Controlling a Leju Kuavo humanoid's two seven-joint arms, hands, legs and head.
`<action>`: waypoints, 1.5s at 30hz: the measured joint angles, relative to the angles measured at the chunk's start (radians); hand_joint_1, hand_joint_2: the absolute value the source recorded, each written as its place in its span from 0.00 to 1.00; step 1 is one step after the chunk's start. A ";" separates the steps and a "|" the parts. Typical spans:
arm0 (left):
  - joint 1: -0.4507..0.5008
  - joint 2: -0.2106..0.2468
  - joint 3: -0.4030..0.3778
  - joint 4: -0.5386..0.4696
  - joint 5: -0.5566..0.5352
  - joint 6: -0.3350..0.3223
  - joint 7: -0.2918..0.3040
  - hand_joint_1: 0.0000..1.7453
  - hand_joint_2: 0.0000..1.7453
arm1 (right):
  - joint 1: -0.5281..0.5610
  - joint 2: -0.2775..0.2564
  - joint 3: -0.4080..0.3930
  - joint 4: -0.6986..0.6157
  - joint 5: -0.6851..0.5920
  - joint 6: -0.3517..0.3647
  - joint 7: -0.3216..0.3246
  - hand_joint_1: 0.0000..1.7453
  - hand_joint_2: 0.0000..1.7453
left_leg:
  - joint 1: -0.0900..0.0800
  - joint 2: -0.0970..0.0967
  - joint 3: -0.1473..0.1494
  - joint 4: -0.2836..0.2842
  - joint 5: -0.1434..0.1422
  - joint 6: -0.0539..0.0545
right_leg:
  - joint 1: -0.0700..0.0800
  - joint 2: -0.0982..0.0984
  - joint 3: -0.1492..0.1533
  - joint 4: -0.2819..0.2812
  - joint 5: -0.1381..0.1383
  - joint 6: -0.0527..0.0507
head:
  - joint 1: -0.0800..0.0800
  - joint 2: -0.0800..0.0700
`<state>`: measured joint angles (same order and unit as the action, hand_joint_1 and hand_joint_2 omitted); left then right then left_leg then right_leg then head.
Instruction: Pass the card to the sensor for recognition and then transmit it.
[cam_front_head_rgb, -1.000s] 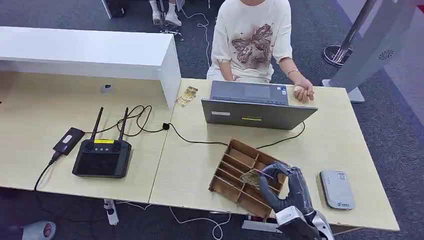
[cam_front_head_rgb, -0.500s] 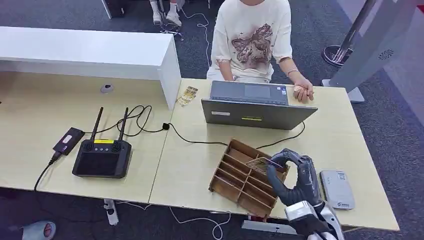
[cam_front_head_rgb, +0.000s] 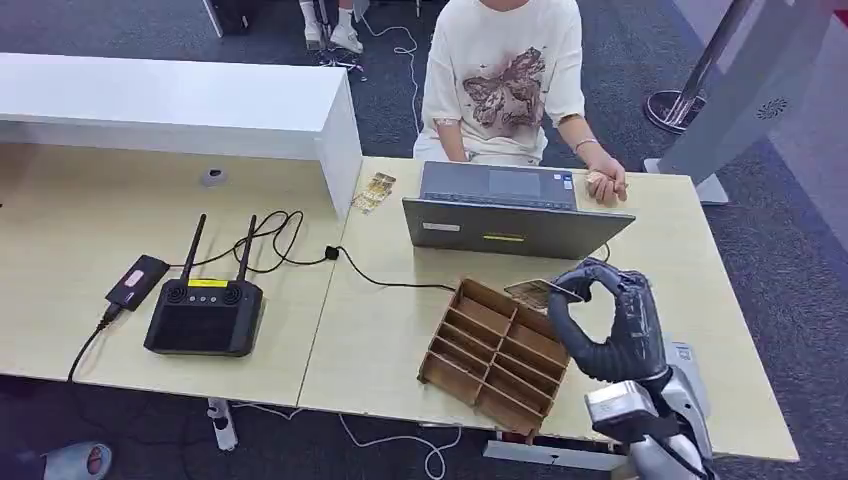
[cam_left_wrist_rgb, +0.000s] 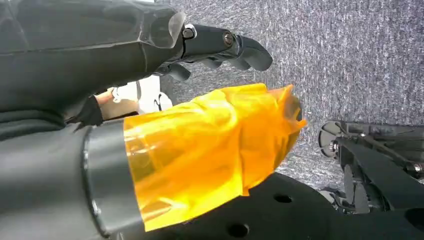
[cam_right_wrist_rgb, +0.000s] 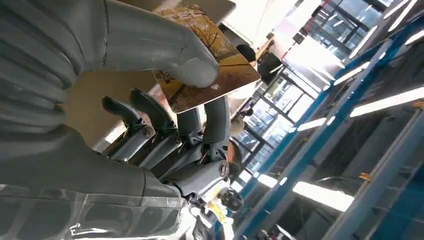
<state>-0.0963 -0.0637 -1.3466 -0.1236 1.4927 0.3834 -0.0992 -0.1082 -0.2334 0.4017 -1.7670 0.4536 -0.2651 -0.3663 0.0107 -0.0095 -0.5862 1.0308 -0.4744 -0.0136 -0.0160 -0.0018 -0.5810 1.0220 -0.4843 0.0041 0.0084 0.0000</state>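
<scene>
1. Head view: the right hand (cam_front_head_rgb: 608, 318) pinches the card (cam_front_head_rgb: 533, 293) between thumb and fingers, the rest of the fingers curled round; the card hangs above the far right corner of the wooden organizer (cam_front_head_rgb: 492, 355), tilted and clear of its walls; the sensor (cam_front_head_rgb: 688, 372), a grey pad, lies on the table (cam_front_head_rgb: 380, 330) just right of the organizer, partly hidden behind the wrist; the laptop (cam_front_head_rgb: 512, 214) stands beyond the organizer, and a person (cam_front_head_rgb: 505, 80) sits behind it; the organizer's compartments look empty as far as the view shows.

2. Left wrist view: the left hand (cam_left_wrist_rgb: 220, 45) hangs over grey carpet (cam_left_wrist_rgb: 350, 60); its dark fingers are loosely bent and apart, with nothing in them; yellow film wraps the thumb.

3. Right wrist view: the thumb presses on the card's (cam_right_wrist_rgb: 210, 65) printed face, near 1 edge, with fingers backing it from beneath; most of the card juts free.

4. Judgement: the card seems thin, stiff, light and smooth, so it could slip or pivot in a pinch; an edge grip suits it, leaving the flat face free to lay over the sensor.
</scene>
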 joint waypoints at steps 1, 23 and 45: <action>0.000 0.000 0.000 0.000 0.000 0.000 0.000 0.00 0.00 | -0.015 -0.003 0.001 0.000 0.006 0.001 0.008 1.00 1.00 | 0.000 0.000 0.000 0.000 0.000 0.000 | 0.000 0.000 0.000 0.000 0.000 0.000 | 0.000 0.000; -0.006 -0.001 -0.003 0.000 -0.001 0.002 0.006 0.00 0.00 | -0.200 -0.025 0.049 0.005 0.059 0.027 0.113 1.00 1.00 | 0.000 0.000 0.000 0.000 0.002 0.000 | 0.000 0.000 0.000 0.000 0.001 0.000 | 0.000 0.000; -0.017 -0.002 -0.047 0.000 -0.005 -0.006 0.009 0.00 0.00 | -0.651 0.011 0.084 0.407 0.059 0.159 0.266 1.00 1.00 | 0.000 -0.001 -0.001 0.000 0.003 0.001 | 0.000 -0.001 0.000 0.000 0.003 0.001 | 0.000 0.000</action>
<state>-0.1137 -0.0660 -1.3935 -0.1236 1.4874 0.3769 -0.0900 -0.7592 -0.2220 0.4856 -1.3601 0.5130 -0.1064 -0.1004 0.0107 -0.0102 -0.5868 1.0313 -0.4718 -0.0130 -0.0160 -0.0025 -0.5811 1.0224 -0.4818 0.0047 0.0088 0.0000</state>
